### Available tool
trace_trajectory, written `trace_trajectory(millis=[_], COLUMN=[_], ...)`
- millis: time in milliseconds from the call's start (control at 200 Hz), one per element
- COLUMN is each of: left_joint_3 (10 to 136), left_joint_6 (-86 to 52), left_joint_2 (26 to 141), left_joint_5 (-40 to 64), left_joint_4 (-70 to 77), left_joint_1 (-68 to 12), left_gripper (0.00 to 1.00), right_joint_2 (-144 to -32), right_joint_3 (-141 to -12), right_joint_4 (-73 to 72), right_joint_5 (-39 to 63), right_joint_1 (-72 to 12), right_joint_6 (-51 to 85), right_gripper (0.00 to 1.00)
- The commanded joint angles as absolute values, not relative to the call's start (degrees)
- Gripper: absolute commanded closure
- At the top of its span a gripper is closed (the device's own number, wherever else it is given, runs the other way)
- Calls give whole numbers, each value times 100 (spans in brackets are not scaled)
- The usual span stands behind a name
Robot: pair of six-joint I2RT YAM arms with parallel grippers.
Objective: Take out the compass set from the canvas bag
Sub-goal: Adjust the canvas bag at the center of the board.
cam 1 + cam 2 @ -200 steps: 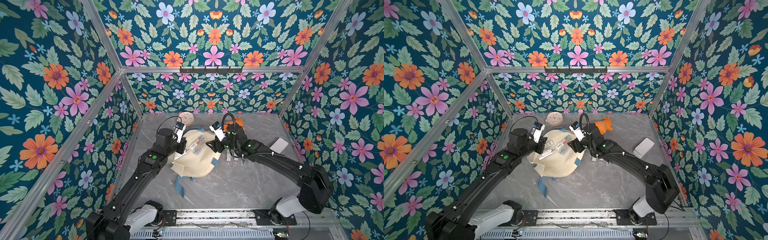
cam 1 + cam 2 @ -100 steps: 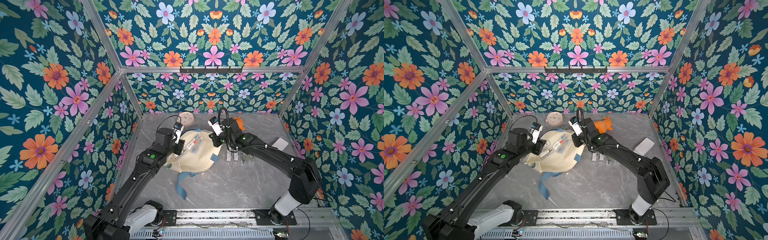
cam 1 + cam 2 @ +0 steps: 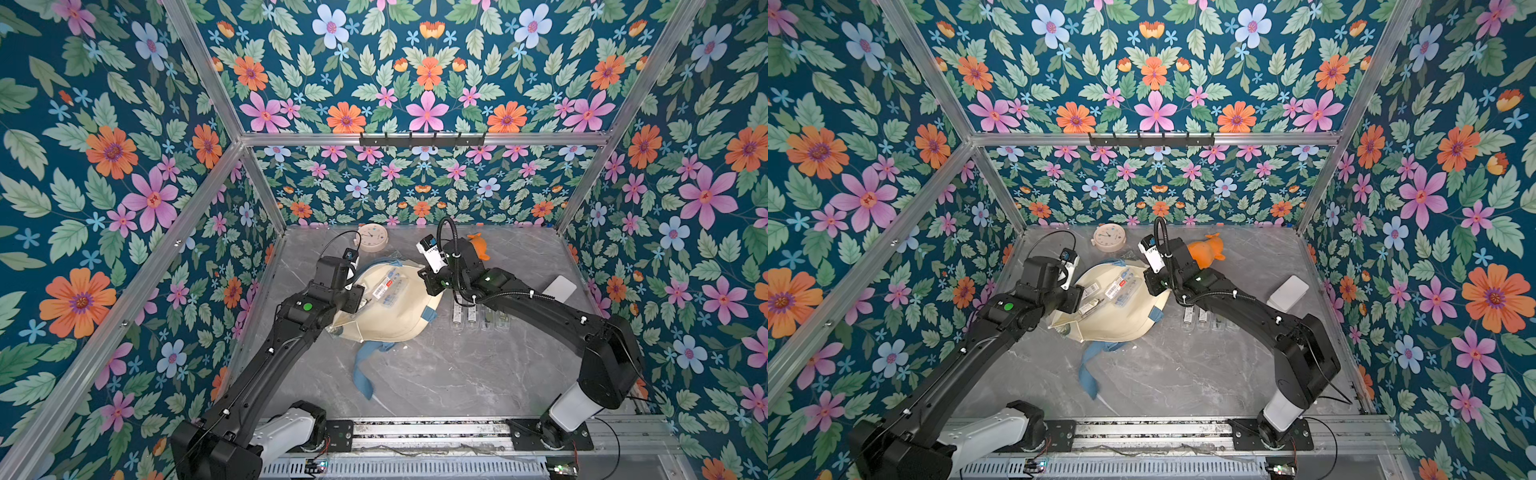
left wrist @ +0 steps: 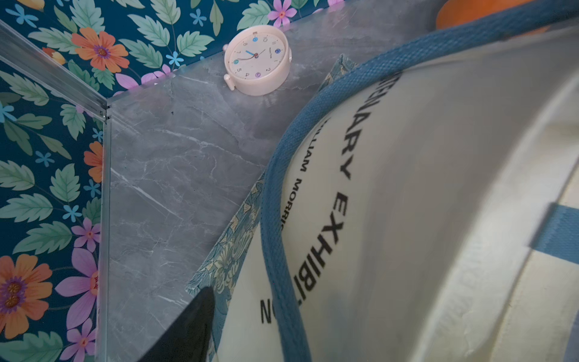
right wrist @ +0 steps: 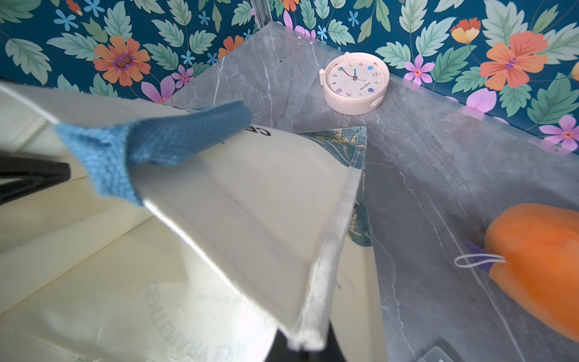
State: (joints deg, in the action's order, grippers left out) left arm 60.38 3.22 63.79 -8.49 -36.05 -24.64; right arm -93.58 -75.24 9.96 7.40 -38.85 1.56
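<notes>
On the table point(image 3: 457, 374) the canvas bag point(image 3: 395, 320) lies just off the middle toward 10 o'clock. Flat packets point(image 3: 386, 286) lie inside its open mouth, in the half toward 12 o'clock. One strap handle point(image 3: 363, 368) trails out on the table from the bag toward 6 o'clock. The alarm clock point(image 3: 372, 238) stands at 12 o'clock of the bag, by the back wall. The plush toy point(image 3: 478, 245) lies at 1 o'clock, also near the back. A row of small clear cases point(image 3: 480, 318) sits just beside the bag at 3 o'clock. Beyond them at 2 o'clock a flat box point(image 3: 561, 289) lies near the table's right edge.
</notes>
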Motion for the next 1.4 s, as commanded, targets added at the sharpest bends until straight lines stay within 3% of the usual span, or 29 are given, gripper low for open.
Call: trace_trajectory(millis=[0, 185, 510, 775, 965, 1135, 1270, 1395], left_joint_3=[6065, 6204, 6869, 6796, 6103, 5796, 5713, 5751], left_joint_6=[396, 479, 1016, 1092, 951, 800, 755, 687], left_joint_2=[6433, 6566, 7057, 7278, 7029, 6943, 6951, 7020], left_joint_5=[-1134, -1391, -1965, -1393, -1098, -826, -702, -556], left_joint_4=[-3621, -3023, -1817, -1528, -1303, -1185, -1115, -1062], left_joint_1=[-2461, -2461, -2452, -2454, -2454, -2454, -2457, -2461], left_gripper=[53, 100, 100, 100, 100, 100, 100, 100], right_joint_2=[-9342, -9598, -10392, -10837, -10818, -10076, -8834, -8497], right_joint_3=[-7496, -7696, -8590, -8697, -8299, -8039, -7149, -6752], right_joint_4=[1091, 1027, 758, 457, 264, 656, 318, 96], right_joint_5=[822, 913, 1002, 1085, 1143, 1003, 916, 610], right_joint_1=[-3863, -3839, -3756, -3544, -3423, -3390, -3679, -4350], right_joint_6=[252, 308, 446, 592, 710, 863, 1678, 2266], right_gripper=[100, 100, 100, 100, 89, 60, 56, 58])
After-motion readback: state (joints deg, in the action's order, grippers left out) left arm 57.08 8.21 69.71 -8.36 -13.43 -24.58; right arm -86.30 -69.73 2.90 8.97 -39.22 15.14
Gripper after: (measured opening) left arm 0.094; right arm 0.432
